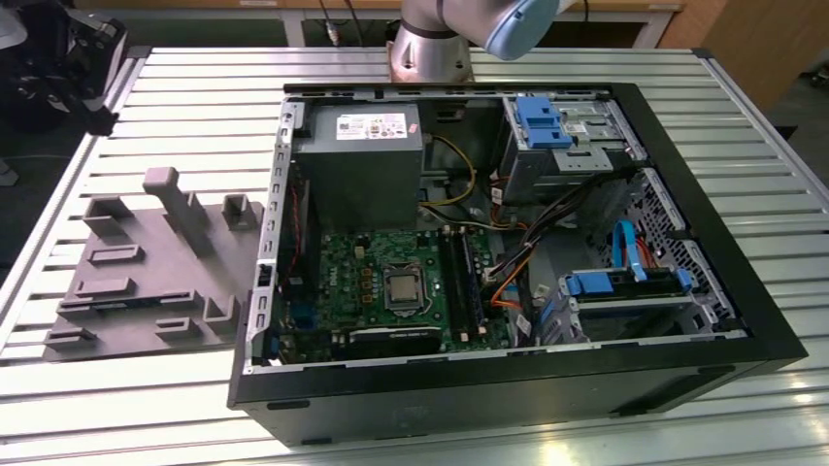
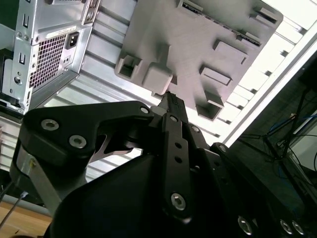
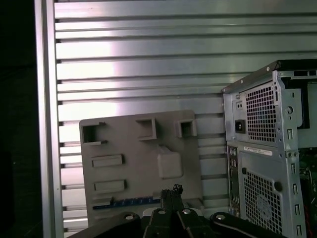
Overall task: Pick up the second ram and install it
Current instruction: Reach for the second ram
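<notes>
My gripper (image 3: 173,192) hangs high over the grey plastic block (image 3: 143,163) on the slatted table. Its fingertips are pressed together with nothing showing between them. In the second wrist view the gripper (image 2: 169,97) points at the block (image 2: 198,44) from well above. A thin, dark, bluish strip that looks like the second ram (image 3: 131,201) lies flat along one edge of the block, close to my fingertips in the picture, one end hidden behind them. The block (image 1: 143,272) sits at the exterior view's left, beside the open computer case (image 1: 518,243).
Inside the case lie a green board (image 1: 388,282) with long black slots (image 1: 460,282), a grey power supply (image 1: 356,165), blue drive brackets (image 1: 545,121) and loose cables. My arm's base (image 1: 434,44) stands behind the case. The case's rear panel (image 3: 267,158) rises beside the block.
</notes>
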{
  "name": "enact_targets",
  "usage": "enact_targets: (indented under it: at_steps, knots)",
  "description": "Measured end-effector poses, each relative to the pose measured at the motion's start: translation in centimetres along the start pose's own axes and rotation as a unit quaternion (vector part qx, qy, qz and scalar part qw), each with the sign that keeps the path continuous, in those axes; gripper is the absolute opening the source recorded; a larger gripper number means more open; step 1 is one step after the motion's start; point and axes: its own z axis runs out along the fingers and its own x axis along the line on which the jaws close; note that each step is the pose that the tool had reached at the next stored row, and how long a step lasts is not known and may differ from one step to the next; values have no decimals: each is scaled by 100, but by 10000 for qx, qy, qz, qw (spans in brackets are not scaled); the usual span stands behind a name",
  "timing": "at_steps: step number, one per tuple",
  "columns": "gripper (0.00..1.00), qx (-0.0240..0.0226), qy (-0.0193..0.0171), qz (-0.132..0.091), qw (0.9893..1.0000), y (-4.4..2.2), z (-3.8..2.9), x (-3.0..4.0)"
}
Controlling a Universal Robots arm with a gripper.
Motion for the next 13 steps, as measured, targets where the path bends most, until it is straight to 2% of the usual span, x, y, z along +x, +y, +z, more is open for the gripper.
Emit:
enact_targets:
  at_steps: [13]
  knots:
    - [11, 0, 0, 0, 10000, -23, 2, 42]
